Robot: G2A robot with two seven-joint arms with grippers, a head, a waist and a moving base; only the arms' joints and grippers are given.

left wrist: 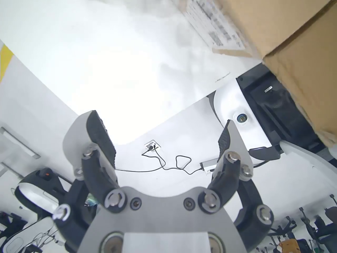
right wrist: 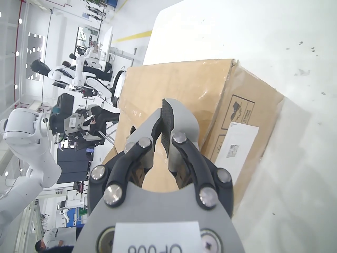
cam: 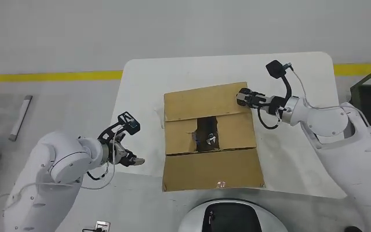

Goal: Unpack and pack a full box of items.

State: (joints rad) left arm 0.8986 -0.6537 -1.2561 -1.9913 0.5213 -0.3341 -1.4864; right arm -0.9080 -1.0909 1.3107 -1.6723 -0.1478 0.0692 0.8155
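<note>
A brown cardboard box (cam: 197, 104) stands in the middle of the white table (cam: 145, 75). Its far and near flaps lie flat, and a dark gap (cam: 207, 132) between the side flaps shows a small item inside. My right gripper (cam: 241, 95) is at the far right corner of the box top; in the right wrist view it (right wrist: 163, 122) is shut, hovering over the box (right wrist: 184, 80) with nothing seen between the pads. My left gripper (cam: 131, 158) is to the left of the box over the table's near left edge. It (left wrist: 162, 127) stands open and empty, the box (left wrist: 263, 6) farther off.
A white label (right wrist: 238, 143) is stuck on the box's side wall. A yellow line (cam: 58, 75) runs across the floor behind the table, and a grey bar (cam: 19, 118) lies on the floor at far left. Bare table (cam: 290, 156) lies right of the box.
</note>
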